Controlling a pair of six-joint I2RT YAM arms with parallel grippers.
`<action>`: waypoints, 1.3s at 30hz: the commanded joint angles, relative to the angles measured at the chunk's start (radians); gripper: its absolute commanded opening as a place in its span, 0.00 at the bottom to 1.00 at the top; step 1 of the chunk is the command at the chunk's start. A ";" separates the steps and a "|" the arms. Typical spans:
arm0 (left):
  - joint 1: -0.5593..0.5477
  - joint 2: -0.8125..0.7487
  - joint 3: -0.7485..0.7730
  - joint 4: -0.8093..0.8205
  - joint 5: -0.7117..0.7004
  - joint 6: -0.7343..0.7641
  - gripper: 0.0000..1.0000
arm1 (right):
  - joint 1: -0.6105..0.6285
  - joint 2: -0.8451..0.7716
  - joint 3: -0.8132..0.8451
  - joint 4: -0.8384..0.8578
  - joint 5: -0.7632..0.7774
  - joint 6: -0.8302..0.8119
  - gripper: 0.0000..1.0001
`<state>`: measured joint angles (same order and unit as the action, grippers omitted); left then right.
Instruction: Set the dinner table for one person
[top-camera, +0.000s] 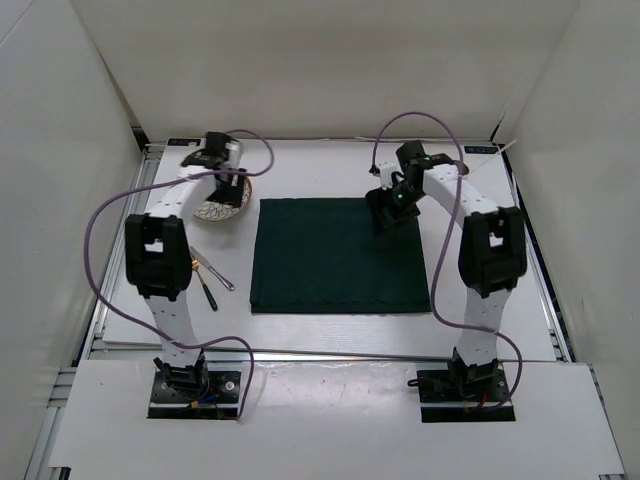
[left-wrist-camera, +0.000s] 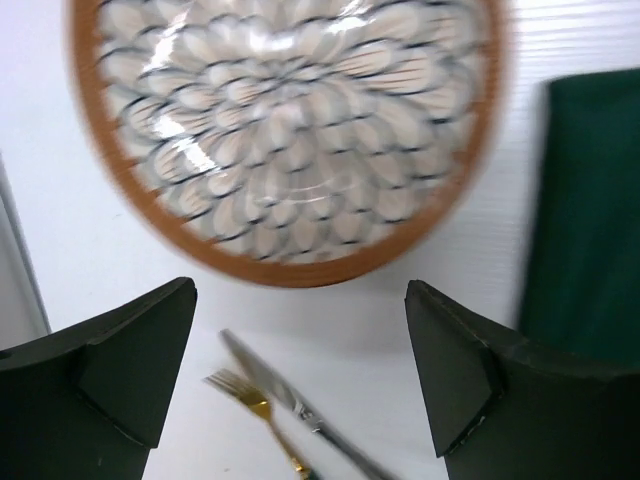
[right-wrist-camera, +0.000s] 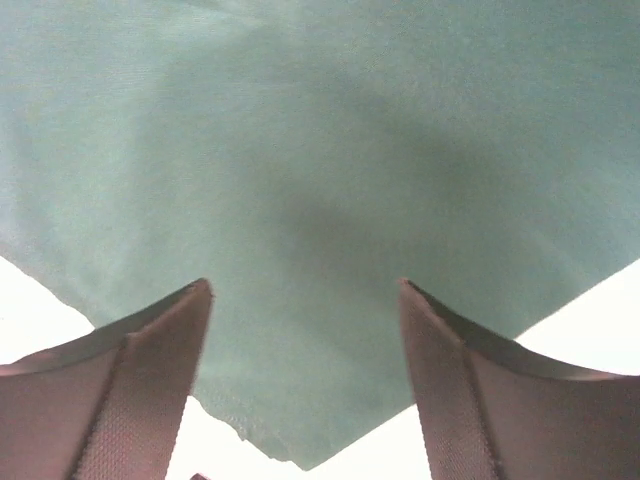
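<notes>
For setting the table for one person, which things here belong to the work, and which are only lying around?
Belong to the job:
dinner table
dark green cloth
patterned plate
gold fork
knife

Not part of it:
purple cables of the arms
white walls around the table

This looks like a robot lab, not a home. A big white bench (top-camera: 330, 330) with metal rails along its edges sits inside a box of plain white walls (top-camera: 320, 70). A dark green cloth (top-camera: 340, 255) lies in the middle. Two black and white robot arms stand on the near side of the cloth, the left arm (top-camera: 160, 255) to its left and the right arm (top-camera: 492, 250) to its right. Purple cables (top-camera: 88, 240) loop off them. Left of the cloth lie a flower-patterned plate (top-camera: 222, 208), a fork (left-wrist-camera: 245, 395) and a knife (left-wrist-camera: 255, 365), like props for a test.
</notes>
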<state>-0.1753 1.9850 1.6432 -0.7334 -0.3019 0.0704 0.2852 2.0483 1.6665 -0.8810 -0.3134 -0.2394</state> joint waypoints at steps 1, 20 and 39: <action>0.160 -0.150 -0.026 -0.007 0.146 -0.004 0.96 | -0.001 -0.201 -0.074 -0.039 -0.001 -0.084 0.81; 0.588 0.038 0.022 0.077 0.782 -0.104 0.92 | -0.110 -0.632 -0.192 -0.400 0.157 -0.373 1.00; 0.404 0.316 0.215 0.095 0.543 -0.219 0.58 | -0.110 -0.660 -0.186 -0.400 0.261 -0.345 1.00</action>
<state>0.2489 2.2898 1.8423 -0.6434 0.3119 -0.1242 0.1768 1.4128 1.4441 -1.2633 -0.0689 -0.5976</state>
